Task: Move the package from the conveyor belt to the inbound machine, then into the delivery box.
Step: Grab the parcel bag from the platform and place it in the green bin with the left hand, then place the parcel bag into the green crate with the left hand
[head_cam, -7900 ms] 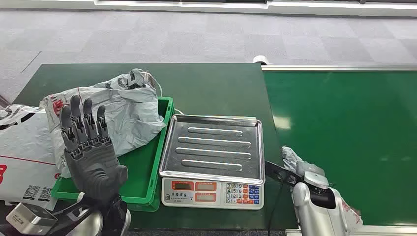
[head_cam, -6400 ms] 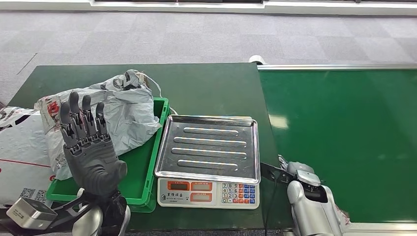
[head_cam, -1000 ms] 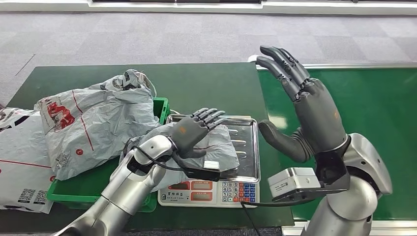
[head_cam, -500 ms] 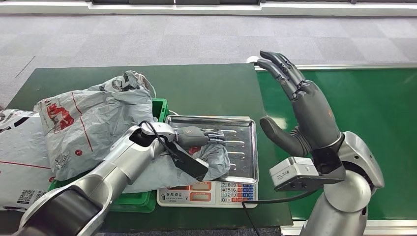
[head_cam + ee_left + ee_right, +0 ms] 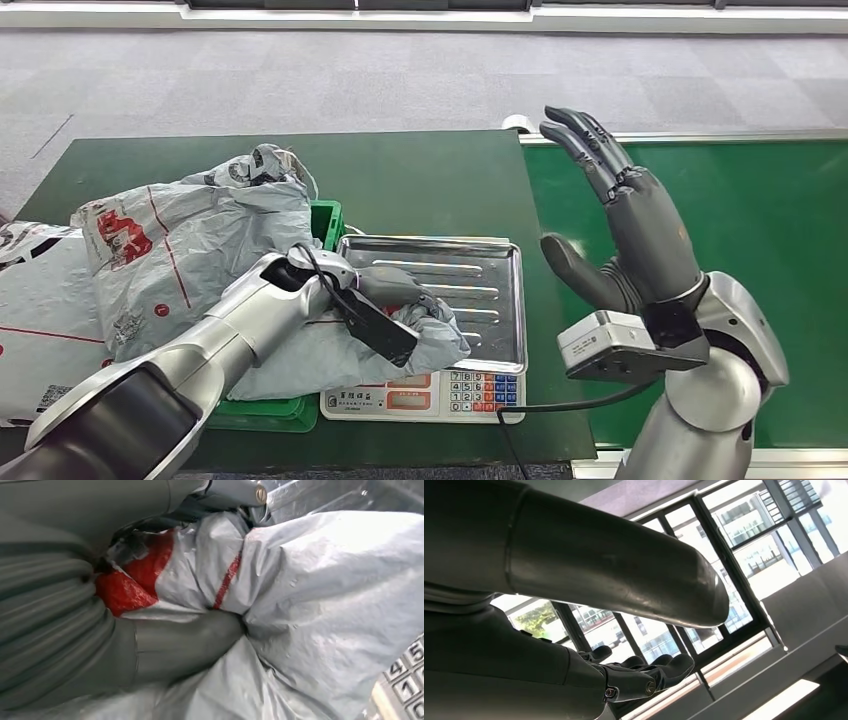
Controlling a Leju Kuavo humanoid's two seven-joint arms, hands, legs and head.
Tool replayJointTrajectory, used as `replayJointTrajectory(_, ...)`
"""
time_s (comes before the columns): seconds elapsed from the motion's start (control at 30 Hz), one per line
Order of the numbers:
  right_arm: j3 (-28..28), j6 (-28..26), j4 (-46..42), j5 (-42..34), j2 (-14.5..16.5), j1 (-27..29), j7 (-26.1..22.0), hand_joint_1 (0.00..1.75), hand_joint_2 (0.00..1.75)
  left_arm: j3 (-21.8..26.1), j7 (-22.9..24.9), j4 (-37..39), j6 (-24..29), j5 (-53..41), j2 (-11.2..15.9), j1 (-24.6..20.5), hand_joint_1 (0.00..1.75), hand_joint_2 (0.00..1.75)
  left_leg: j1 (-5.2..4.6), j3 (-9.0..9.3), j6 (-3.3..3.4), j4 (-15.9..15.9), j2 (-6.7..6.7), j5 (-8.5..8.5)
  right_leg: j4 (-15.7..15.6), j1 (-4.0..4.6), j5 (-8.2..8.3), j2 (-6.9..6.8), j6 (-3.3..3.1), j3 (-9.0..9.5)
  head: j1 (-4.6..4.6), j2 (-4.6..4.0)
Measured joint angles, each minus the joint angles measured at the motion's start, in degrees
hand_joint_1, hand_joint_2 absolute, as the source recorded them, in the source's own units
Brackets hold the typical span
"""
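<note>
On the left of the table [image 5: 440, 170], the green delivery box [image 5: 300, 405] already carries a grey bag [image 5: 190, 250]. The left robot hand [image 5: 395, 287] holds the grey package [image 5: 400, 340], its fingers closed into the crumpled plastic. The package lies partly on the steel tray of the inbound machine [image 5: 470, 290] and partly over the box edge, so I judge the weighing step is done and the move into the box remains. The right robot hand [image 5: 625, 225] is raised, fingers wide and holding nothing, near the conveyor belt [image 5: 780, 250].
</note>
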Motion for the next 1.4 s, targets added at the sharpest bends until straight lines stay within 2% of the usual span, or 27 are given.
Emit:
replayJointTrajectory(0.17,-0.77,0.00,-0.71,0.22,-0.07,0.54,-0.01,0.00,0.00,-0.78,2.32,-1.02,7.25,3.47,0.82,0.00,1.75,1.75,-0.02,-0.15,0.01,0.01,0.02,0.00,0.00,-0.02,0.00,0.02,0.00,-0.17,-0.01,-0.01)
replayJointTrajectory(0.23,-1.07,0.00,-0.97,0.22,-0.10,0.75,0.03,0.00,0.00,-0.85,5.11,-2.36,12.16,3.57,1.73,0.04,1.75,1.75,-0.03,-0.16,0.00,0.01,0.03,0.01,0.00,0.00,0.01,0.03,0.00,-0.21,-0.01,-0.01)
replayJointTrajectory(0.3,-1.48,0.00,-1.42,0.51,-0.20,1.24,0.36,0.00,0.00,-0.59,11.43,-4.54,20.14,1.67,2.94,0.02,1.75,1.75,-0.02,-0.19,0.00,0.01,0.01,0.03,0.00,0.03,0.01,0.02,0.00,-0.22,-0.01,0.00)
replayJointTrajectory(0.37,-1.82,0.00,-2.11,1.27,-0.38,1.95,1.27,0.00,0.00,0.48,21.58,-7.71,28.51,-3.00,4.46,-0.29,1.75,1.75,-0.01,-0.25,-0.01,0.01,0.01,0.06,0.02,0.05,0.02,0.02,-0.01,-0.26,-0.01,0.00)
replayJointTrajectory(0.43,-1.99,0.00,-2.83,2.37,-0.55,2.54,2.61,0.00,0.00,2.69,31.73,-11.92,33.11,-8.84,6.45,-0.80,1.75,1.75,0.00,-0.31,-0.02,0.00,0.04,0.07,0.04,0.05,0.02,0.05,-0.01,-0.33,0.00,0.00)
replayJointTrajectory(0.53,-2.07,0.00,-3.53,4.12,-0.64,2.84,4.66,0.00,0.00,7.34,39.94,-18.29,33.67,-15.99,9.62,-0.94,1.75,1.75,0.00,-0.36,-0.03,0.00,0.10,0.07,0.05,0.05,0.02,0.11,-0.02,-0.43,-0.01,0.00)
replayJointTrajectory(0.67,-1.95,0.00,-3.96,6.28,-0.65,2.85,6.84,0.00,0.00,13.62,46.09,-24.12,33.48,-24.17,12.85,0.35,1.75,1.75,0.01,-0.42,-0.03,-0.01,0.07,0.08,0.05,0.07,0.02,0.11,-0.02,-0.46,-0.01,0.00)
replayJointTrajectory(0.83,-1.22,0.01,-4.27,8.60,-0.65,2.76,9.23,0.00,0.00,19.72,54.08,-27.73,31.18,-33.99,15.05,2.45,1.75,1.75,0.01,-0.47,-0.03,-0.01,0.04,0.08,0.05,0.05,0.01,0.10,-0.02,-0.46,0.01,0.00)
replayJointTrajectory(0.9,-0.65,0.00,-4.32,9.40,-0.65,2.67,10.10,0.00,0.00,21.93,55.60,-27.97,28.20,-36.16,15.68,3.09,1.75,1.75,0.01,-0.47,-0.03,0.00,0.04,0.08,0.05,0.03,0.01,0.10,-0.02,-0.47,0.00,0.00)
replayJointTrajectory(0.97,0.08,0.00,-4.32,9.90,-0.65,2.54,10.75,0.00,0.00,23.88,54.99,-26.68,25.77,-36.81,16.16,3.51,1.75,1.75,0.00,-0.47,-0.03,0.00,0.04,0.08,0.04,0.03,0.02,0.10,-0.02,-0.48,-0.01,0.00)
replayJointTrajectory(1.07,1.15,0.00,-4.32,10.22,-0.65,2.35,11.23,0.00,0.00,26.11,52.66,-21.48,26.08,-37.24,16.47,3.48,0.44,1.75,0.00,-0.46,-0.04,0.00,0.02,0.10,0.04,0.05,0.02,0.08,-0.02,-0.47,-0.01,0.00)
replayJointTrajectory(1.1,1.40,0.00,-4.32,10.24,-0.64,2.32,11.25,0.00,0.00,26.70,51.92,-19.50,26.85,-37.27,16.50,3.38,0.00,1.31,0.00,-0.46,-0.05,0.00,0.02,0.10,0.05,0.05,0.02,0.09,-0.02,-0.48,-0.02,0.00)
replayJointTrajectory(1.2,1.70,0.01,-4.32,9.99,-0.63,2.29,11.03,0.00,0.00,28.29,49.32,-14.29,29.86,-37.03,16.28,2.98,0.00,0.00,0.00,-0.45,-0.05,0.01,0.03,0.11,0.05,0.06,0.03,0.10,-0.02,-0.49,-0.02,0.00)
replayJointTrajectory(1.4,1.50,0.00,-4.32,8.50,-0.63,2.31,9.35,0.00,0.00,31.39,41.39,-11.54,35.96,-32.11,14.11,2.81,0.00,0.00,0.00,-0.47,-0.05,0.02,-0.01,0.10,0.04,0.04,0.02,0.06,-0.02,-0.48,-0.02,0.00)
